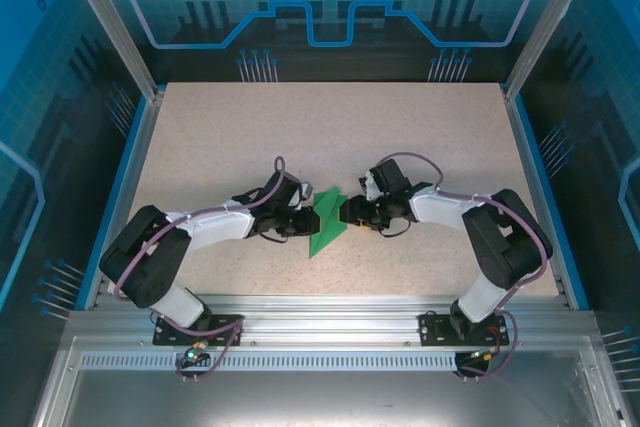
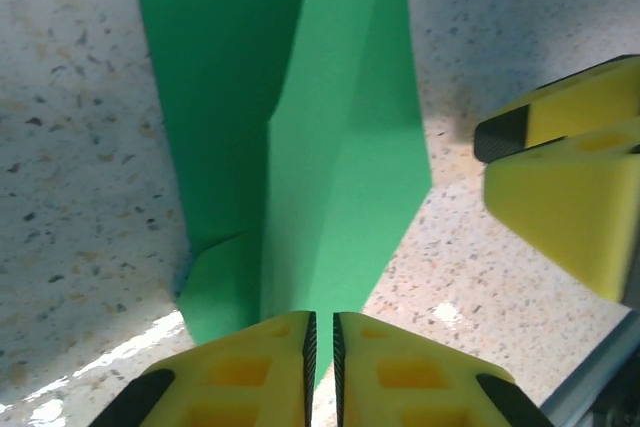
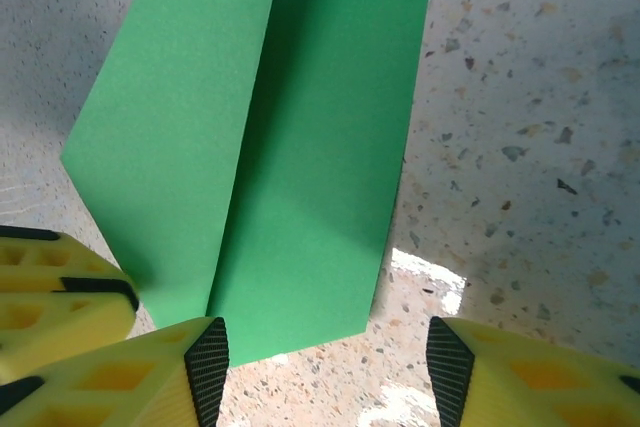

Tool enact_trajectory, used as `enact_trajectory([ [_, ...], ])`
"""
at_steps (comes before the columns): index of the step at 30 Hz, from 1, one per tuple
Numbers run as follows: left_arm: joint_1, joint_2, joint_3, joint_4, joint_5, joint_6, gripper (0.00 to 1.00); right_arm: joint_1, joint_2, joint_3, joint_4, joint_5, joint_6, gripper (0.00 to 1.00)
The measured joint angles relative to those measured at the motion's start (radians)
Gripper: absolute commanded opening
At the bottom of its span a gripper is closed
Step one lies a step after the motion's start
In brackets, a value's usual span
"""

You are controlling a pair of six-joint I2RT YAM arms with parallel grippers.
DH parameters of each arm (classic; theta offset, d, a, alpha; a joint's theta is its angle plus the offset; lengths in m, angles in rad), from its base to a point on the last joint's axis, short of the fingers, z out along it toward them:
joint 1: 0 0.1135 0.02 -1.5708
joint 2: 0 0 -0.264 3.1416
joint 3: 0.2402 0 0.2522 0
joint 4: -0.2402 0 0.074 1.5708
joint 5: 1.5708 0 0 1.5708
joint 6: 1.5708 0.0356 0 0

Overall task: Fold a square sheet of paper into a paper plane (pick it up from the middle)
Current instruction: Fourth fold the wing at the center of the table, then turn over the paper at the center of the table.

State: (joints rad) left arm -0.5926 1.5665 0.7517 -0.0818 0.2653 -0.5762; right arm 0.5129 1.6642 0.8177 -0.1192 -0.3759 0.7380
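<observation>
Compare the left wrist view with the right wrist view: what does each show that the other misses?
Left wrist: the left tool closed to a slit, not yet pinching the green paper at its edge, where a fold seems raised. Right wrist: the right tool open wide, straddling the paper's square end, lying flat with a centre crease. Both: the folded paper on the speckled table, and the opposite tool's yellow fingers at one side.

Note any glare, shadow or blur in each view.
Left wrist: white glare streaks the table beside the folded green paper; the yellow fingers look soft. Right wrist: a glare patch by the paper's edge, shadow upper left. Top external: even light, shadows under the arms.
</observation>
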Motion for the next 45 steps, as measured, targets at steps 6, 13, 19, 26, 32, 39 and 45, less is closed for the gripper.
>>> enact_trajectory([
  [6, 0.001, 0.018, 0.0, -0.012, -0.008, 0.006, 0.15, 0.015, 0.024, -0.017, 0.05, -0.021, 0.05, 0.55],
  [13, 0.001, 0.039, 0.0, -0.019, -0.008, 0.01, 0.14, 0.026, 0.03, -0.035, 0.084, -0.026, 0.093, 0.52],
  [19, 0.001, 0.063, 0.0, -0.019, -0.008, 0.011, 0.13, 0.026, 0.03, -0.047, 0.114, -0.032, 0.12, 0.51],
  [26, 0.001, 0.08, 0.0, -0.017, -0.008, 0.01, 0.11, 0.026, 0.046, -0.047, 0.15, -0.05, 0.154, 0.51],
  [32, 0.001, 0.082, 0.0, -0.015, -0.008, 0.01, 0.11, 0.026, 0.048, -0.047, 0.167, -0.053, 0.176, 0.5],
  [39, 0.001, 0.082, -0.003, -0.003, -0.007, 0.007, 0.11, 0.028, 0.071, -0.047, 0.219, -0.077, 0.195, 0.5],
  [45, 0.001, 0.081, -0.014, 0.018, -0.004, 0.0, 0.11, 0.033, 0.081, -0.046, 0.245, -0.083, 0.197, 0.49],
])
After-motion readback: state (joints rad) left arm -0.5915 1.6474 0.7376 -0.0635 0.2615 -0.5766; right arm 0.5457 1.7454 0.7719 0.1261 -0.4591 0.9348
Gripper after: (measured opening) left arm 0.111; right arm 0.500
